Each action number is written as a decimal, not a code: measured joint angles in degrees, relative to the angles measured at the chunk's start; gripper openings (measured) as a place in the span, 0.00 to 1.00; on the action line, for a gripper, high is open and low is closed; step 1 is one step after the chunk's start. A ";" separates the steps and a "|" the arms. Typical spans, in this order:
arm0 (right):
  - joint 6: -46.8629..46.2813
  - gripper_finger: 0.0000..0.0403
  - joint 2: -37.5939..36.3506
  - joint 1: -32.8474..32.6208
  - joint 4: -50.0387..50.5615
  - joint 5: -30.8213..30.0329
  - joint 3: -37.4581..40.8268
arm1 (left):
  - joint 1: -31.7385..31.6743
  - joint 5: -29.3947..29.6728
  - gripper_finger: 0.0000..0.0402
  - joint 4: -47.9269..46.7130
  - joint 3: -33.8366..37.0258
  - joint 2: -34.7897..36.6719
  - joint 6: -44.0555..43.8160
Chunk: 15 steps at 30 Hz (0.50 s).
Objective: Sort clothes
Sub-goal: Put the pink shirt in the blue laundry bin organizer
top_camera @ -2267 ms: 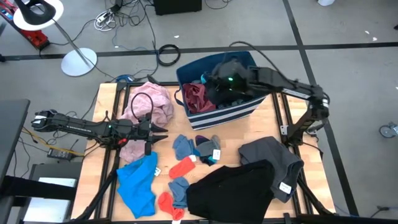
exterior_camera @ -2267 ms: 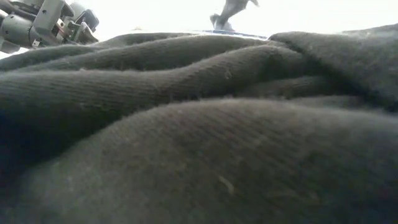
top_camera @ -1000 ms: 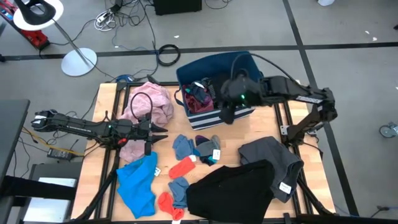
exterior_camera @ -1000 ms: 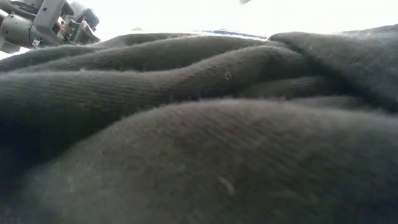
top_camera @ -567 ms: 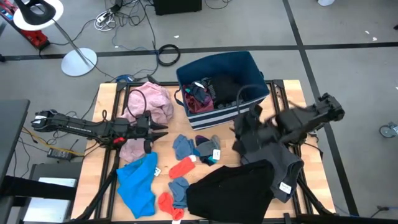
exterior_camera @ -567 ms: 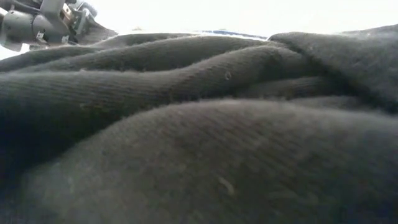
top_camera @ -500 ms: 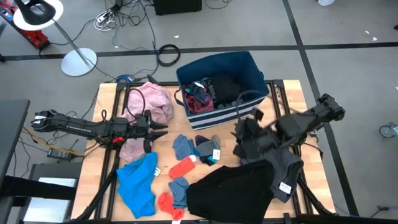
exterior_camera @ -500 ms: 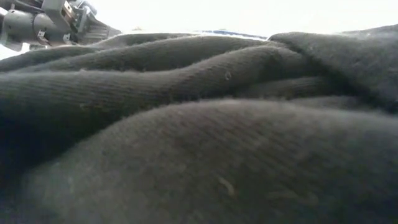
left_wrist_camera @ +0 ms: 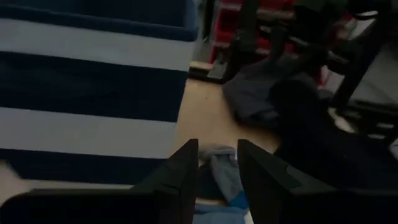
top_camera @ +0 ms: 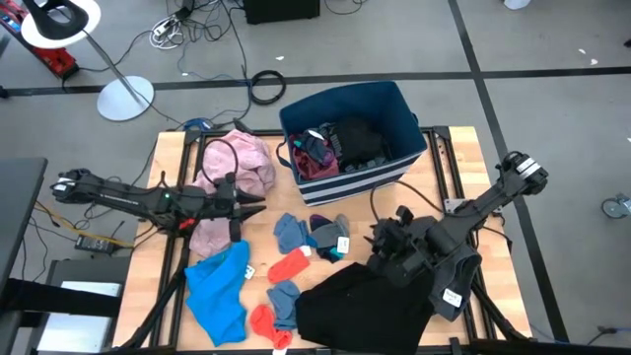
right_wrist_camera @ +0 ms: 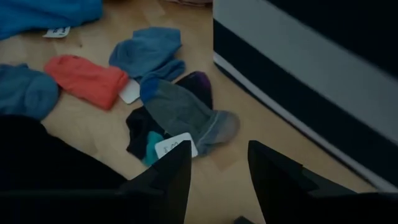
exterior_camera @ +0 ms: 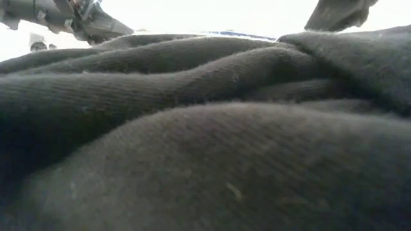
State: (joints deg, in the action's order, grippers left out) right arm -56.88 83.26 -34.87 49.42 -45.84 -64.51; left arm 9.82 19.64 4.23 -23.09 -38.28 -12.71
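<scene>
My right gripper [top_camera: 379, 250] [right_wrist_camera: 217, 168] is open and empty, above the edge where the black garment [top_camera: 355, 306] meets the dark grey one [top_camera: 446, 251]. Its wrist view shows a red sock [right_wrist_camera: 87, 78], a blue sock [right_wrist_camera: 149, 53] and a grey tagged sock [right_wrist_camera: 183, 115] lying on the table. My left gripper [top_camera: 252, 203] [left_wrist_camera: 217, 165] is open and empty, over the near part of the pink garment [top_camera: 242, 163]. A bright blue garment [top_camera: 219, 286] lies at the near left. Maroon and dark pieces [top_camera: 335, 146] lie in the navy striped bin [top_camera: 394, 104].
The bin stands at the table's far middle and also shows in the left wrist view [left_wrist_camera: 93, 93]. The black garment fills the low view [exterior_camera: 205, 141]. Bare wood [top_camera: 434, 182] shows between the bin and the dark grey garment. A lamp stand and cables are on the floor beyond the table.
My right gripper has left the bin's opening, swung toward the table's near edge and come down over the dark grey and black garments, open and empty. My left gripper has shifted a little over the pink garment. The clothes on the table have stayed put.
</scene>
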 joint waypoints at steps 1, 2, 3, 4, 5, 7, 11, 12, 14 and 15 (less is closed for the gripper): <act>-0.14 0.39 0.00 0.00 -2.03 -0.10 1.38 | 0.58 1.71 0.29 -2.92 -1.70 -0.05 -0.01; -0.22 0.39 0.00 0.00 -3.68 -0.15 2.57 | 0.98 3.72 0.29 -6.14 -3.42 -0.03 -0.17; -0.26 0.39 0.00 0.00 -5.44 -0.19 3.82 | 1.21 5.55 0.29 -9.58 -5.24 -0.03 -0.71; -0.26 0.39 0.00 0.00 -7.30 -0.20 4.89 | 1.19 7.48 0.29 -12.58 -6.99 -0.14 -1.34; -0.26 0.39 0.00 0.00 -8.61 -0.20 5.81 | 1.10 9.21 0.29 -15.88 -8.72 -0.29 -2.69; -0.26 0.39 0.00 0.00 -10.67 -0.22 7.39 | 0.40 11.98 0.29 -22.92 -12.09 -0.37 -5.80; -0.05 0.39 0.00 0.00 -13.35 -0.21 9.34 | -2.95 13.44 0.29 -30.48 -17.73 -0.33 -8.73; -0.04 0.39 0.00 0.00 -13.65 -0.20 9.56 | -3.98 13.37 0.29 -31.71 -18.69 -0.34 -8.78; -0.02 0.39 0.00 0.00 -13.61 -0.20 9.68 | -6.37 12.09 0.29 -33.49 -20.54 -0.36 -8.79; 0.01 0.39 0.00 0.00 -13.65 -0.20 9.68 | -7.67 10.96 0.29 -33.93 -21.07 -0.34 -8.74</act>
State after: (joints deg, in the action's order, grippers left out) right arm -56.88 83.26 -34.87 35.77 -46.04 -54.83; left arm 2.15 30.60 -29.69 -44.16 -38.62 -21.45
